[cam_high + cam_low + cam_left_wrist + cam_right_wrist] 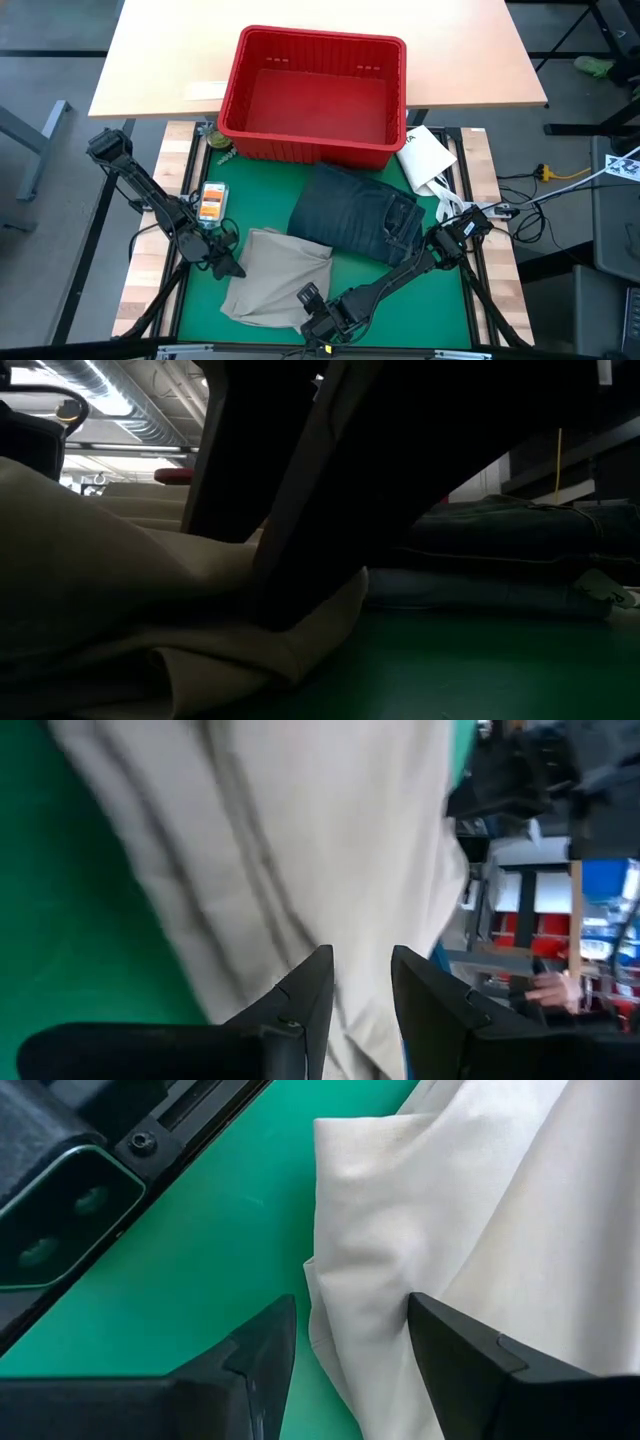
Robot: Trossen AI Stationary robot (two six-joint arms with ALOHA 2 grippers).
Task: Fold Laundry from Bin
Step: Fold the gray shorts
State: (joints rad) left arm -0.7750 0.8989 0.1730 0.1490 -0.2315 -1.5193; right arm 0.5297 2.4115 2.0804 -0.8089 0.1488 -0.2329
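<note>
dark arm blocking most of the low view, khaki trousers blurred

A green mat covers the slatted wooden table. At the mat's far right corner lies a white flat packet, with white cables trailing beside it. An orange-and-white device rests at the mat's left edge. A light wooden tabletop stands beyond. In the left wrist view, a person's hand shows in the background.
</note>
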